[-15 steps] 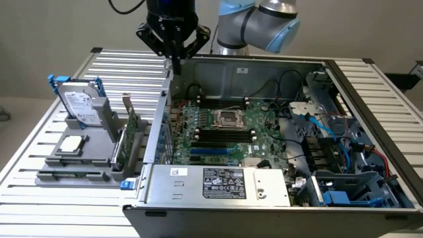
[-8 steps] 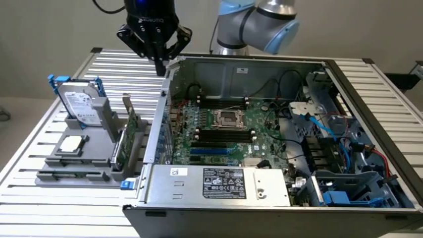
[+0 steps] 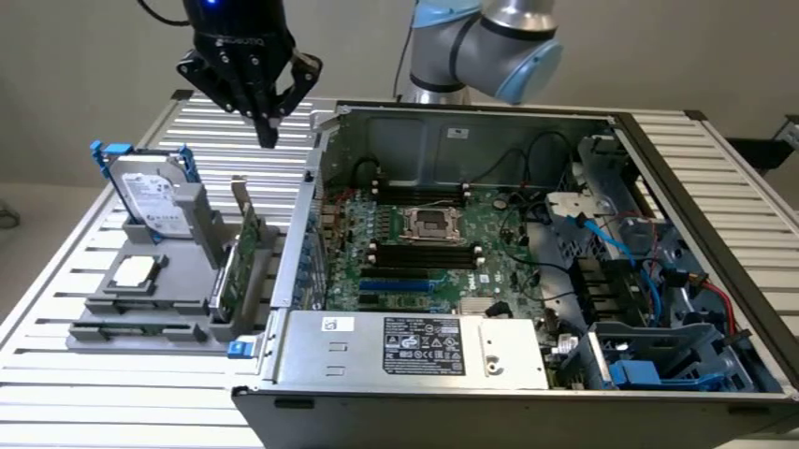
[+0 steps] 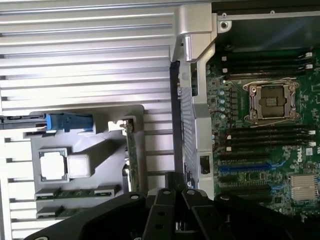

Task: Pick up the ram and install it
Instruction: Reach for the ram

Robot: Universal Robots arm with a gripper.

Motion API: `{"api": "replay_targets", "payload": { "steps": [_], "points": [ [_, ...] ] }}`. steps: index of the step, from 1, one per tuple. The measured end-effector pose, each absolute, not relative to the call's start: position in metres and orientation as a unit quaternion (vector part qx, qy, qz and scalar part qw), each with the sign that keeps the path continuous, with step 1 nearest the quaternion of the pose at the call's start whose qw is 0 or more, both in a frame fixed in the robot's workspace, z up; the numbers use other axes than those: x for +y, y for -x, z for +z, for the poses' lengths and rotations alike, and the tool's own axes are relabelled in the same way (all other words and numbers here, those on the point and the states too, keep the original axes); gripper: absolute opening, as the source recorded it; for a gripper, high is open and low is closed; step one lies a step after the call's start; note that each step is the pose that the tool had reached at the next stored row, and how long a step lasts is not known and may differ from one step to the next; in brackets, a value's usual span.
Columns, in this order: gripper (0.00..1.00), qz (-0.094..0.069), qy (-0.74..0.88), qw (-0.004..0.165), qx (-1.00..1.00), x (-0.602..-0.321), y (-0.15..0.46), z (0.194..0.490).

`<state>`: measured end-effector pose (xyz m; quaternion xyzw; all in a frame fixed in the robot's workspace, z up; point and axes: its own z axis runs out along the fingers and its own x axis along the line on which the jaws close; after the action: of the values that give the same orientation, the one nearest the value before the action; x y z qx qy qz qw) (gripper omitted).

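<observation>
green ram, long and narrow, dark chips, in grey holder

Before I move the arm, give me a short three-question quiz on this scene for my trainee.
1. Multiple choice: where is the ram? A, seated in a motherboard slot; B, in the grey fixture on the table, outside the case; C, between the jaws.
2. True or false: the jaws are shut, hold nothing and hang in the air, touching nothing.
3. Name the upright thing with blue rails that stands in the fixture.
Key: 1 B; 2 true; 3 the hard drive.
</observation>
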<state>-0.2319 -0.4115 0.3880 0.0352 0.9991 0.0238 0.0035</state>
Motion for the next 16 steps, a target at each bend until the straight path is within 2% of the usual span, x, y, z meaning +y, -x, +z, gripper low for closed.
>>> {"api": "replay_targets", "payload": {
  "steps": [16],
  "points": [
    [0.11, 0.025, -0.035, 0.003, 0.999, -0.443, 0.293, 0.376]
  ]
}}
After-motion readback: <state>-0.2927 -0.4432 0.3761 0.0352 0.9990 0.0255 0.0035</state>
